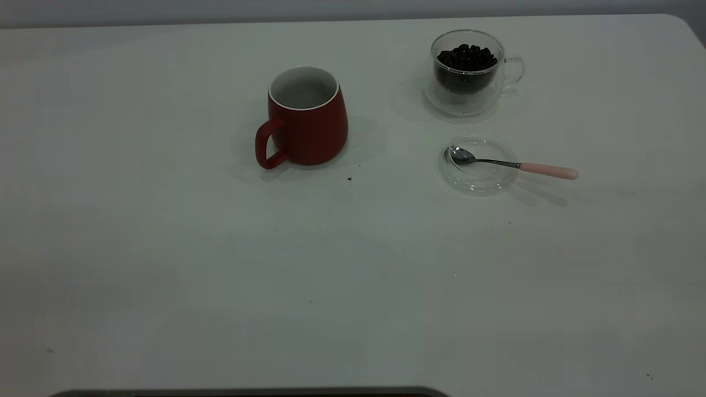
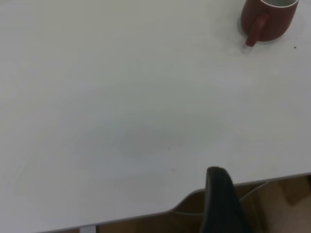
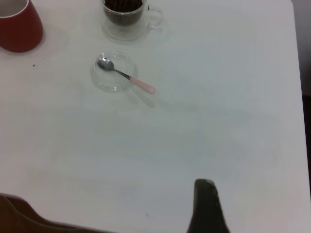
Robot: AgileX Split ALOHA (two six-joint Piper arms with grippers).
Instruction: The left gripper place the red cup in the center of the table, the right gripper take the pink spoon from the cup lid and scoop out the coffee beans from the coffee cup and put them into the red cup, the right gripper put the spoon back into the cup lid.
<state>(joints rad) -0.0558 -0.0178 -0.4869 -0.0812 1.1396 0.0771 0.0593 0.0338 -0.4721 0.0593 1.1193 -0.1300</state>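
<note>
The red cup (image 1: pixel 306 118) stands upright near the middle of the table (image 1: pixel 165 248), handle toward the front left, its white inside empty. To its right the coffee cup (image 1: pixel 466 71) holds the coffee beans (image 1: pixel 466 57). In front of that lies the cup lid (image 1: pixel 479 164) with the pink spoon (image 1: pixel 513 164), bowl in the lid and pink handle sticking out to the right. Neither arm shows in the exterior view. My left gripper (image 2: pixel 216 171) hangs open over the table's near edge, far from the red cup (image 2: pixel 267 19). My right gripper (image 3: pixel 204 183) is open, well short of the spoon (image 3: pixel 126 75) and lid (image 3: pixel 112 73).
A few dark specks (image 1: pixel 349 178) lie just in front of the red cup. The table's edge (image 2: pixel 243 187) runs close to the left gripper, with a brown surface (image 2: pixel 282 204) below it. The table's right edge (image 3: pixel 295 73) shows in the right wrist view.
</note>
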